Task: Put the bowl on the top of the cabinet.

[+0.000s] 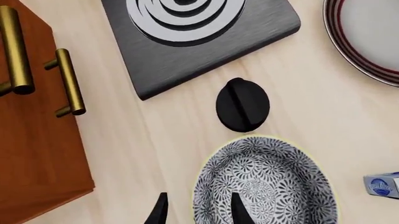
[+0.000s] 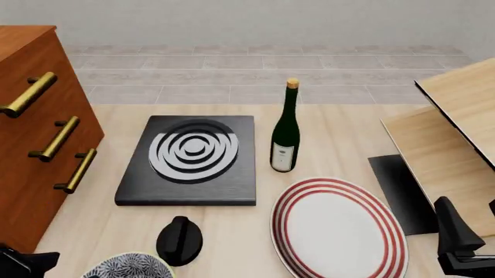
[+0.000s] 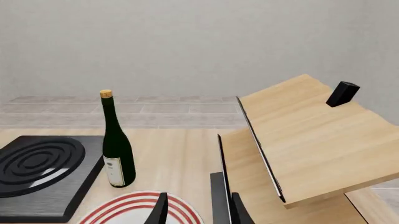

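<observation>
Resting on pale wood table (image 2: 232, 231), bowl (image 1: 265, 184); both grippers' fingers look spread, seemingly gripping nothing.

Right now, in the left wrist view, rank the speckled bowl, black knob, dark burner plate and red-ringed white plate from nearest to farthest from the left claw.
1. Speckled blue-grey bowl: at the left claw, one fingertip over its rim.
2. Black round knob: just beyond the bowl.
3. Dark square burner plate: past the knob.
4. Red-ringed white plate: far corner; close to the burner plate's distance, so this last ranking is uncertain.
</observation>
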Motion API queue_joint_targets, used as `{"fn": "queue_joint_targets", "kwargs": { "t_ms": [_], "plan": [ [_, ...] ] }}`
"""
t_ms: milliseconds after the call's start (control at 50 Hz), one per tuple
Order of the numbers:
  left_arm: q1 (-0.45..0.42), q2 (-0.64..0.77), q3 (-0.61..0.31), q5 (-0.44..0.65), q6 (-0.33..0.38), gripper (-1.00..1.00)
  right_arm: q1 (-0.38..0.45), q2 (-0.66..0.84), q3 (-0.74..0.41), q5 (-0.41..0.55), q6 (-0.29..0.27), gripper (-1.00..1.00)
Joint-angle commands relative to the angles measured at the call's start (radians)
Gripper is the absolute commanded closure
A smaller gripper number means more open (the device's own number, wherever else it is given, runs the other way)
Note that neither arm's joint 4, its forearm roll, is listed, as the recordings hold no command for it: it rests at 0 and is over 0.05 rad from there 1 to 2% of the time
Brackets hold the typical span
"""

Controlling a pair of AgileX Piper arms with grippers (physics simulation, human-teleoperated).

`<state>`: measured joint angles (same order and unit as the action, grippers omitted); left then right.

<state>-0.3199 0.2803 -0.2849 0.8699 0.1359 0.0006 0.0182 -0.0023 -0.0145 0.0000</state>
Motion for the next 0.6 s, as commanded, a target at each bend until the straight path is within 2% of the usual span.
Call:
{"fn": "queue_joint_targets", "kwargs": {
  "t_ms": [20, 600],
  "plan": [
    [0.025, 0.015, 0.034, -0.039, 0.026, -1.00, 0.000, 0.000, 0.000, 0.000, 0.000, -1.00],
    [0.033, 0.046, 0.117, -0.135, 0.082, -1.00, 0.000, 0.000, 0.000, 0.000, 0.000, -1.00]
  ]
}}
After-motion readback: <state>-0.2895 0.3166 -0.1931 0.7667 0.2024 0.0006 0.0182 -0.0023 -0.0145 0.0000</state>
